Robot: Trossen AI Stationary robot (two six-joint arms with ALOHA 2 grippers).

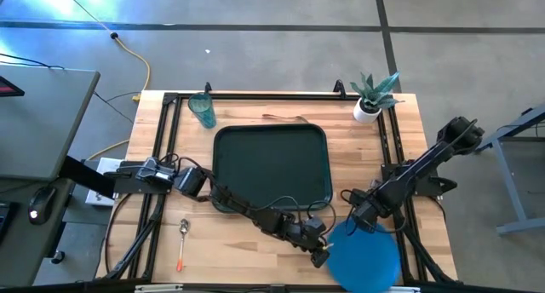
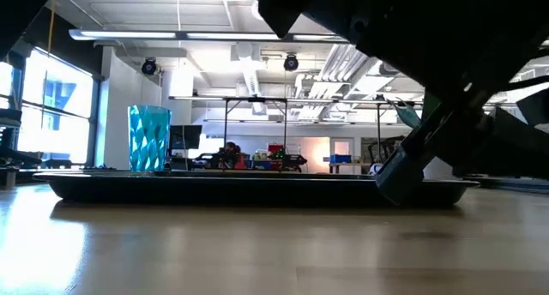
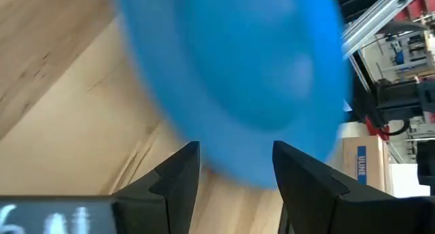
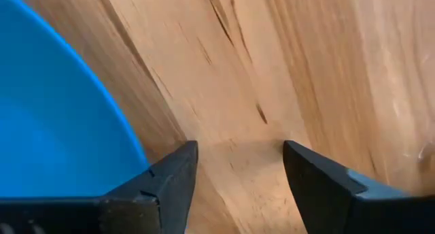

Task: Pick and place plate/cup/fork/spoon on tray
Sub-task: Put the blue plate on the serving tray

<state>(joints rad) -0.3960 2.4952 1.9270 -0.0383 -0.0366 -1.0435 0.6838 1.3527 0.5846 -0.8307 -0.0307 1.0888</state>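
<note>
Both grippers are meeting at the blue plate [image 1: 364, 257] on the bench's near edge.
A box beyond the bench is reading "ULINE". The left gripper [image 1: 321, 257], reaching low across, and the right gripper [image 1: 351, 227], angling down, are both spreading their fingers beside the plate's rim, nearer than the empty tray [image 1: 271, 163].

left hand [image 1: 321, 256]: fingers apart, low | right hand [image 1: 351, 226]: fingers apart, low

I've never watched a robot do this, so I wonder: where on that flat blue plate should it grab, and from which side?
Probably the rim. The plate lies flat on the table, so only its thin edge offers a hold. The left gripper, fingers open, is already at the edge nearest the tray; coming in low from there looks best.
</note>
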